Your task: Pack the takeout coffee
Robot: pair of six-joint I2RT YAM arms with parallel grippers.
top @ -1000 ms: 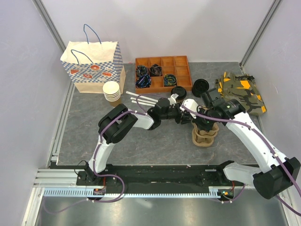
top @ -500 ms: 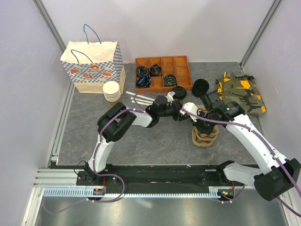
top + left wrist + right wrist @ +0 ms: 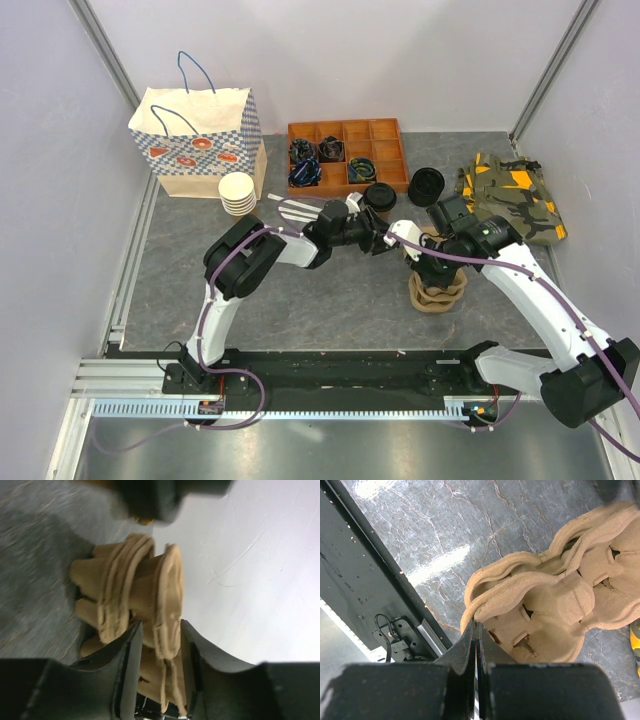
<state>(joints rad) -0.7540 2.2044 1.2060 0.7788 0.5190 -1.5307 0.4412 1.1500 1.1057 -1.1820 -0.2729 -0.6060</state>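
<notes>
pulp carriers [image 3: 436, 292] are sitting stacked, the right gripper [image 3: 475, 628] clamping one rim, the left gripper [image 3: 159, 630] straddling another with jaws apart, the takeout coffee [image 3: 380, 195] standing by the wooden tray [image 3: 346, 125].

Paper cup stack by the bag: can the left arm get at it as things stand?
Probably yes: nothing upright stands between the cup stack and the left gripper, though its jaws straddle a pulp carrier rim.
</notes>
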